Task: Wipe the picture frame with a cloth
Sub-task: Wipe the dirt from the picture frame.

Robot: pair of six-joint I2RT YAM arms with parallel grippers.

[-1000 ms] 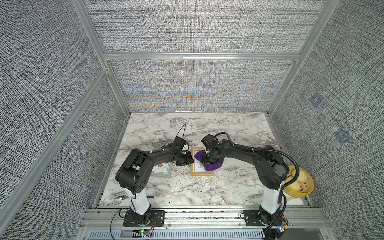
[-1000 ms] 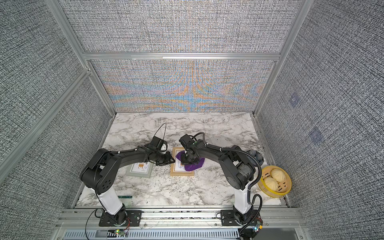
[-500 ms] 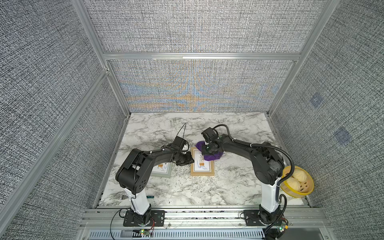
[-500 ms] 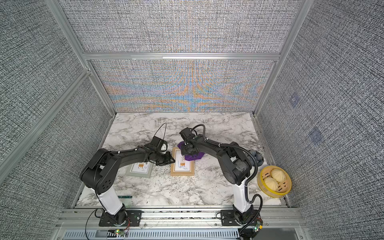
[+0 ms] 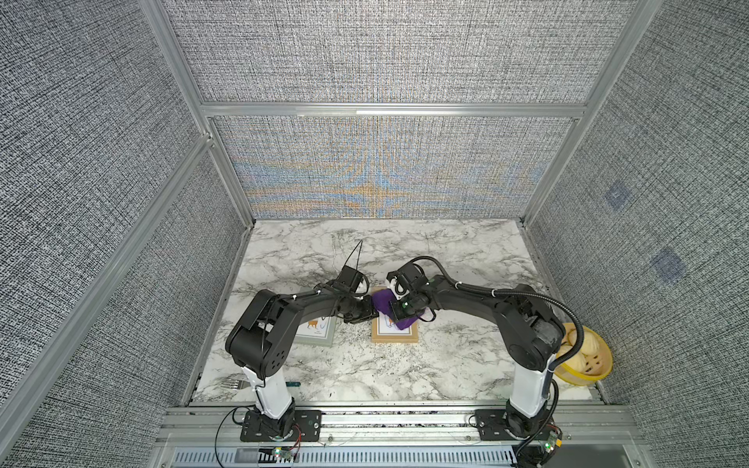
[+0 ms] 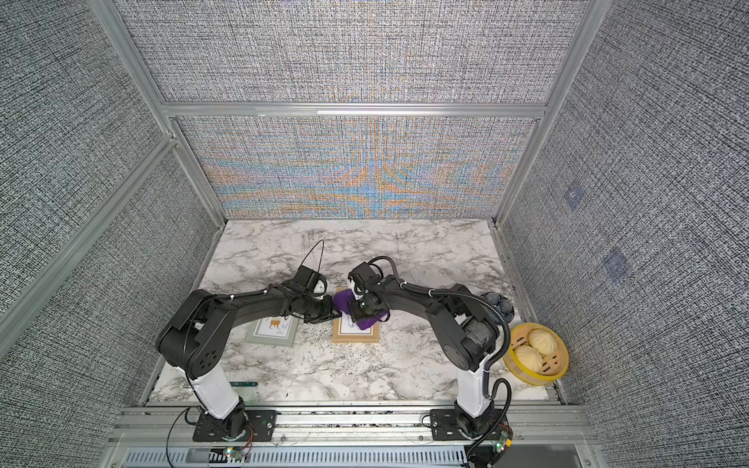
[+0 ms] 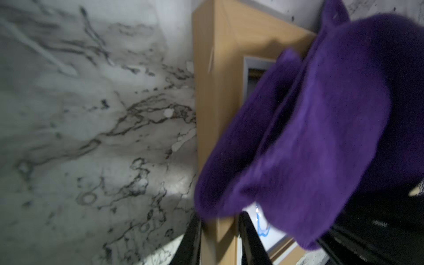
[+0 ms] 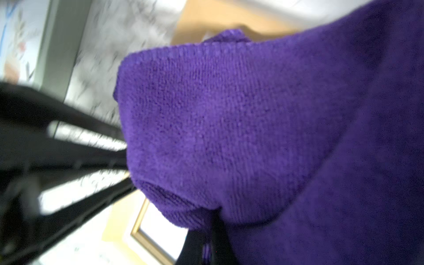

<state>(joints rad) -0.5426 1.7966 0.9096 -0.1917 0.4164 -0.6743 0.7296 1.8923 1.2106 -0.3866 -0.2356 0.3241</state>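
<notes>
- Purple terry cloth [image 5: 382,302] sits bunched on the far part of the wooden picture frame [image 5: 395,338], in the middle of the marble table [image 5: 446,364]; both top views show it there [image 6: 341,300]
- Right gripper [image 5: 401,314] is down in the cloth, jaws pinched tight on a fold of it; in the right wrist view the cloth [image 8: 252,137] fills most of the picture and one dark finger [image 8: 216,238] runs up into it
- Left gripper [image 5: 369,315] comes in from the left and clamps the wooden frame's left border; in the left wrist view its two black fingers [image 7: 192,241] stand narrowly apart, one on each side of the wood [image 7: 218,68]
- The cloth [image 7: 309,137] hangs over the frame's inner opening there, just beyond the left fingers, and I cannot tell whether it touches them
- The frame's near strip is uncovered, with a bit of white print and a blue line showing [image 6: 356,336]
- A grey picture frame [image 5: 316,330] lies flat just left of the wooden one, apart from it and partly under the left arm
- A yellow basket [image 6: 514,360] holding pale buns [image 6: 543,340] stands at the near right corner, beside the right arm's base
- A fork [image 5: 234,381] lies at the near left edge of the table
</notes>
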